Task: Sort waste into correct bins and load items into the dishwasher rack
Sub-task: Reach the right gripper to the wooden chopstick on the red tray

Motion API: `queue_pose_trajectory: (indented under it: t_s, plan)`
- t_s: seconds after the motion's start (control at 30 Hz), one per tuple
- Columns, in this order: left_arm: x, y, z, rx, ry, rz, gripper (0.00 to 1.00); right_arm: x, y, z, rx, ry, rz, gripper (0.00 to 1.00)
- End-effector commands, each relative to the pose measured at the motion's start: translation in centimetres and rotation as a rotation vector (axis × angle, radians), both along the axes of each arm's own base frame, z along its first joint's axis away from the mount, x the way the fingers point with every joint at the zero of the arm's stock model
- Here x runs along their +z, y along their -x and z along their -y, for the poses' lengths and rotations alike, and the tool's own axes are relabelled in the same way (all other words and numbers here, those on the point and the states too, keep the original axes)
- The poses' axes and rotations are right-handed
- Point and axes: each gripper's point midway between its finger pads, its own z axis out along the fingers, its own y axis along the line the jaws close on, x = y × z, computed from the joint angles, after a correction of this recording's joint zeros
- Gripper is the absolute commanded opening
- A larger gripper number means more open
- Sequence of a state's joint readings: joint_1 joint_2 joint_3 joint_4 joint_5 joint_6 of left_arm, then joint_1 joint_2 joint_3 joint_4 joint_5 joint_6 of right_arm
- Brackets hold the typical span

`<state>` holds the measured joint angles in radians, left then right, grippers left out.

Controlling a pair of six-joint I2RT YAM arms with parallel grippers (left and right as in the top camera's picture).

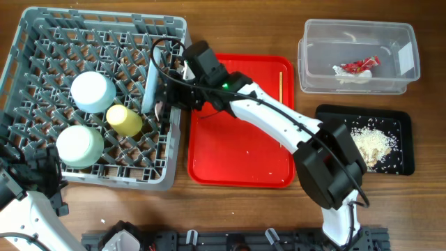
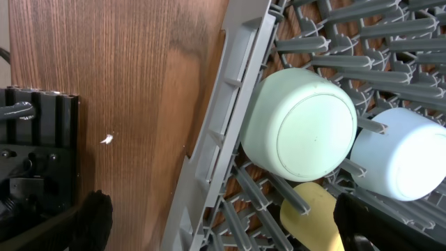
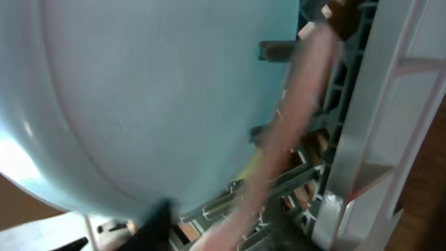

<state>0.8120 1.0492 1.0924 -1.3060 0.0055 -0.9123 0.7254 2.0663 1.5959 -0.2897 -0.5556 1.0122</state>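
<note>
The pale-blue plate (image 3: 139,97) is filling the right wrist view, blurred. It is standing on edge among the pegs at the right side of the grey dishwasher rack (image 1: 42,28).

Farthest left, the left gripper (image 2: 226,222) is hanging over the rack's outer rim, jaws spread wide and empty. Inside the rack, the pale green bowl (image 1: 80,145) and small white bowl (image 1: 93,91) are sitting mouth-down, the yellow cup (image 1: 124,120) just beside them. The right gripper (image 1: 164,97) is hovering at the plate; whether it is gripping, I cannot tell.

The red tray (image 1: 240,153) is lying on the wooden table (image 1: 230,28), carrying a chopstick (image 1: 280,85). Farther right, the clear tub (image 1: 359,26) is holding the wrapper (image 1: 360,66) and tissue (image 1: 352,77). Below it, the black tray (image 1: 401,118) is holding the rice scraps (image 1: 369,145).
</note>
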Motion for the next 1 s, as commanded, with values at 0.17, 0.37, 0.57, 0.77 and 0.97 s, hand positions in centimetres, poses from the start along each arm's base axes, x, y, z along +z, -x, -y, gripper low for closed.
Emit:
queue_pose_trajectory:
  t_s: [0.17, 0.37, 0.57, 0.77, 0.97]
  plan:
    - [0.2, 0.0, -0.1, 0.020, -0.001, 0.009, 1.00, 0.4, -0.9, 1.2, -0.002, 0.017, 0.021, 0.66]
    - [0.2, 0.0, -0.1, 0.020, -0.001, 0.009, 1.00, 4.7, -4.6, 11.9, -0.093, 0.130, 0.117, 0.63]
    - [0.2, 0.0, -0.1, 0.020, -0.001, 0.009, 1.00, 0.6, -5.6, 27.8, -0.284, 0.571, 0.023, 0.54]
    - [0.2, 0.0, -0.2, 0.020, 0.000, 0.008, 1.00, -5.9, -3.7, 31.2, -0.209, 0.773, -0.084, 0.36]
    - [0.2, 0.0, -0.2, 0.020, 0.000, 0.008, 1.00, -12.2, -2.9, 33.4, -0.177, 0.932, -0.192, 0.28]
